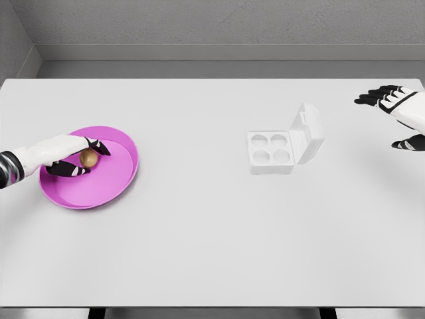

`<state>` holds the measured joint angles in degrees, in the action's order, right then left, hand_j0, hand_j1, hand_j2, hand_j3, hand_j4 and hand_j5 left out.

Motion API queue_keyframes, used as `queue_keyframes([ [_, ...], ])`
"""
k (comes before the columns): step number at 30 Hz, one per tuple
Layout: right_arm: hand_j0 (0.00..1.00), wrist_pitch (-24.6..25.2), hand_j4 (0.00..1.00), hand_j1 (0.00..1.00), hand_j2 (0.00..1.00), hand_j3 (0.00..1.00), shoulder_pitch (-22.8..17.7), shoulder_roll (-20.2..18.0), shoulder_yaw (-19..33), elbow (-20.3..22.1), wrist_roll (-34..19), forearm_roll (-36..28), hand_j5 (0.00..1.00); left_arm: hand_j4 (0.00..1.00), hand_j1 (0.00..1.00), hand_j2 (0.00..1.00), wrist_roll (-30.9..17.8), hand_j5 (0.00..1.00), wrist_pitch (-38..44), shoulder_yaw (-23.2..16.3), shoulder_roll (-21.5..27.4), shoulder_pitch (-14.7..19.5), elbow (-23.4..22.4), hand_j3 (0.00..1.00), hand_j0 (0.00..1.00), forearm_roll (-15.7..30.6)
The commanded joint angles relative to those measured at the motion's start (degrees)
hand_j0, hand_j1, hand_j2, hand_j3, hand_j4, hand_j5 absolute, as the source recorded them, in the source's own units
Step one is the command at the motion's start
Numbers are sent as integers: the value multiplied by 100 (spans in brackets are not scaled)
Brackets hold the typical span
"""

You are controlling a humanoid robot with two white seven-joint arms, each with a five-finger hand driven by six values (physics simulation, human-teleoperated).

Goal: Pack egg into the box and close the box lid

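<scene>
Reaching in from the left edge, my left hand [74, 158] lies over the pink plate [123, 174], which sits on the near-left part of the white table [199, 252]. My dark fingers [98, 147] curl around the brown egg [89, 157], thumb below and the others above, so the egg is pinched between them inside the plate's rim. Farther back and to the right, well apart from the plate, the white egg box [271, 151] rests with four round cups showing, all bare. Its lid [309, 131] stands tilted open on the right side. Beyond that, at the right edge, my right hand [398, 113] hovers with fingers spread, holding nothing.
</scene>
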<state>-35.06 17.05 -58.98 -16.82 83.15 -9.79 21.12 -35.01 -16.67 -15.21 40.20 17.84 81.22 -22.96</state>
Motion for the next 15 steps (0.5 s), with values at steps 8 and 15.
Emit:
queue_keyframes([
  [8,100,6,100,100,100,100,0,-9,3,-1,3,-38,100,43,43,43,1,43,6,9,6,0,17,43,43,20],
  [15,100,6,100,100,100,100,0,-9,3,8,3,-38,100,39,39,39,1,39,6,115,6,9,87,39,39,37],
])
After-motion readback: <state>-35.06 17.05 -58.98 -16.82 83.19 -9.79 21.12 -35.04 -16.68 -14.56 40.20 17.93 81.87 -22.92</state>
